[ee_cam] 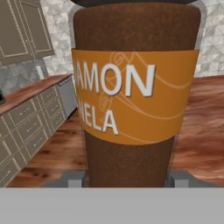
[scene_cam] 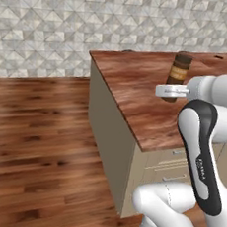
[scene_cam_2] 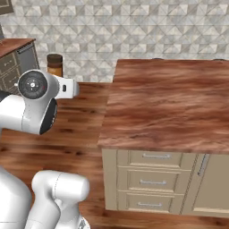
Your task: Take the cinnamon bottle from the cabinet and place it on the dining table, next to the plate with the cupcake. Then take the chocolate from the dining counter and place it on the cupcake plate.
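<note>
Now we are carrying the cinnamon bottle (ee_cam: 133, 96), pinched in our gripper (ee_cam: 127, 178), toward the dining table (scene_cam: 137, 93); next we must find the plate.

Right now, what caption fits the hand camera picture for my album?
Close-up of the cinnamon bottle held upright in the gripper, orange label facing the camera.

The arm (scene_cam: 201, 144) is glossy white, built of rounded, tube-like links. A long black inlay with small pale lettering runs down one link. Behind the tool, a round dark joint cap (scene_cam_2: 32, 84) shows concentric rings, and the base links bulge smoothly.
</note>
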### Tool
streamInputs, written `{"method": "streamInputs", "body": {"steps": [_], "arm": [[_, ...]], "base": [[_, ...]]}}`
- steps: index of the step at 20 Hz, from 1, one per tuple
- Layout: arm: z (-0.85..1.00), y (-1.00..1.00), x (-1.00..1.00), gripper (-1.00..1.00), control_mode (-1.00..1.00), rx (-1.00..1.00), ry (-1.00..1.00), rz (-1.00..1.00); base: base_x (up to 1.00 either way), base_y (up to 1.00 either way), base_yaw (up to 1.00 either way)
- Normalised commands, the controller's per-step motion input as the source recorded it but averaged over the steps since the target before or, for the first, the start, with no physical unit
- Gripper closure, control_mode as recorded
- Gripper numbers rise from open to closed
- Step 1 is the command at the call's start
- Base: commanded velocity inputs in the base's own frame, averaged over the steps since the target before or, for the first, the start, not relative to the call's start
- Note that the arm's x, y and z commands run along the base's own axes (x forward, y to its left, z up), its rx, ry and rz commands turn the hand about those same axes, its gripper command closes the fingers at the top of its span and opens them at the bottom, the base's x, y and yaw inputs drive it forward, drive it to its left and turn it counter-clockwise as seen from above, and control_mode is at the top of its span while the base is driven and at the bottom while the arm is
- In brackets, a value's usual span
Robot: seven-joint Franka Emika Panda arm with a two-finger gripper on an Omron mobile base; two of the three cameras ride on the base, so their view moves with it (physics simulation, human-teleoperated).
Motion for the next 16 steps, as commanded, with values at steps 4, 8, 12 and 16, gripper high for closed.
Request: {"method": "streamInputs", "body": {"steps": [4,8,12,16], "arm": [[0.00,0.00,0.00,1.00,1.00,0.00,0.00,0.00],[0.00,0.00,0.00,1.00,1.00,0.00,0.00,0.00],[0.00,0.00,0.00,1.00,1.00,0.00,0.00,0.00],[0.00,0.00,0.00,1.00,1.00,0.00,0.00,0.00]], "base": [[0.27,0.89,-0.01],[0.58,0.66,-0.07],[0.79,0.40,-0.05],[0.87,0.24,-0.03]]}}
